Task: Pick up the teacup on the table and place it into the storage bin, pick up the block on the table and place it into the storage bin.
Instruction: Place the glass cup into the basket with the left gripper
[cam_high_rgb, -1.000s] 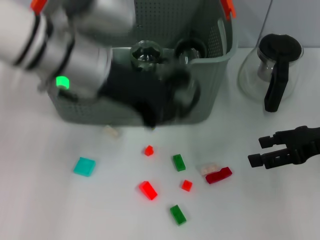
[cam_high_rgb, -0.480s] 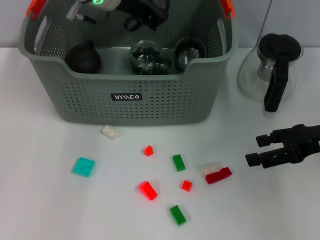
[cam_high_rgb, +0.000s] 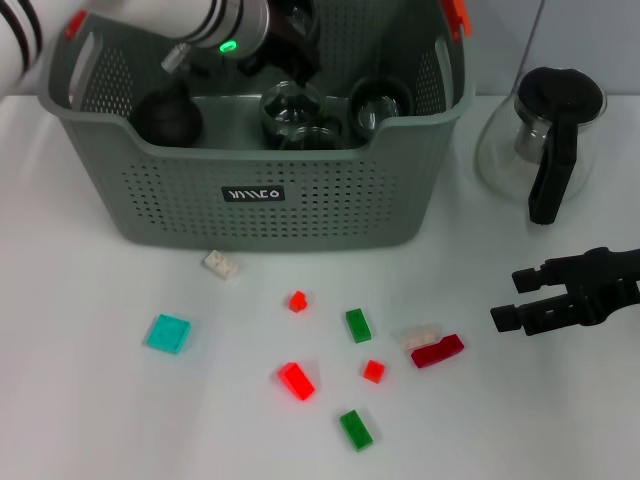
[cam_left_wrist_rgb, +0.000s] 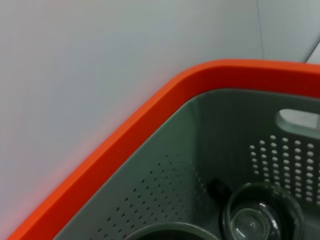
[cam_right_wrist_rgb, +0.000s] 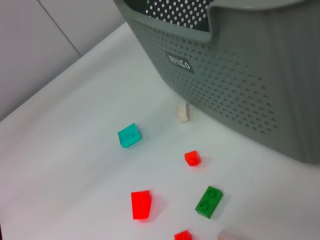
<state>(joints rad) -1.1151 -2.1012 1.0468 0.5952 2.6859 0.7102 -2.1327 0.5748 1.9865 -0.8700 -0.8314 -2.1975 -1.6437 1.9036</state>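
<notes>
The left gripper (cam_high_rgb: 285, 35) hung over the bin (cam_high_rgb: 270, 215) at the frame's upper left, its grip impossible to tell. Glass teacups (cam_high_rgb: 292, 108) sat inside the bin, while blocks (cam_high_rgb: 297, 381) lay scattered on the table (cam_high_rgb: 90, 400) below. At lower right, the right gripper (cam_high_rgb: 512, 300) hovered open and empty.

Left tool (cam_high_rgb: 285, 40) raised, far back; right tool (cam_high_rgb: 510, 300) low, fingers parted.

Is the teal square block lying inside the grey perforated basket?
No, the teal square block lies on the white table, in front of the grey perforated basket.
</notes>
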